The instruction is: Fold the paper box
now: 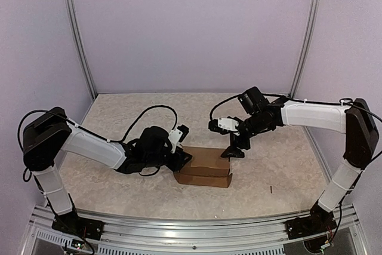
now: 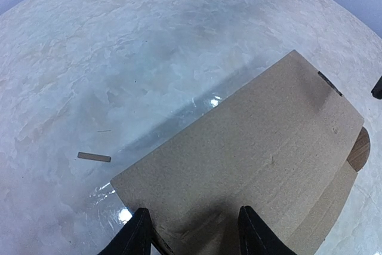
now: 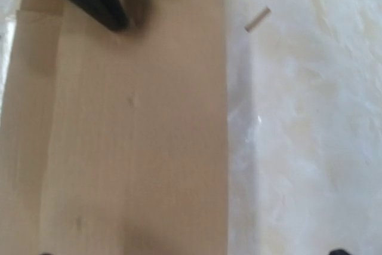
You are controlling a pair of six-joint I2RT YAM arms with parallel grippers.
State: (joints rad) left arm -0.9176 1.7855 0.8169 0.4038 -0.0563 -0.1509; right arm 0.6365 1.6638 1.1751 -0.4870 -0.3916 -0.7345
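The paper box lies as a flat brown cardboard block at the middle of the table, its plain top panel showing. My left gripper is at the box's left end. Its two black fingertips stand apart over the near end of the panel, with a small flap beside the left one; no clamp shows. My right gripper hovers at the box's right end, its jaws spread wide above the panel's edge; only the very tips show in the right wrist view.
A small strip of cardboard lies on the pale marbled tabletop just behind the box. A small dark speck sits at the front right. Purple walls and metal posts enclose the table.
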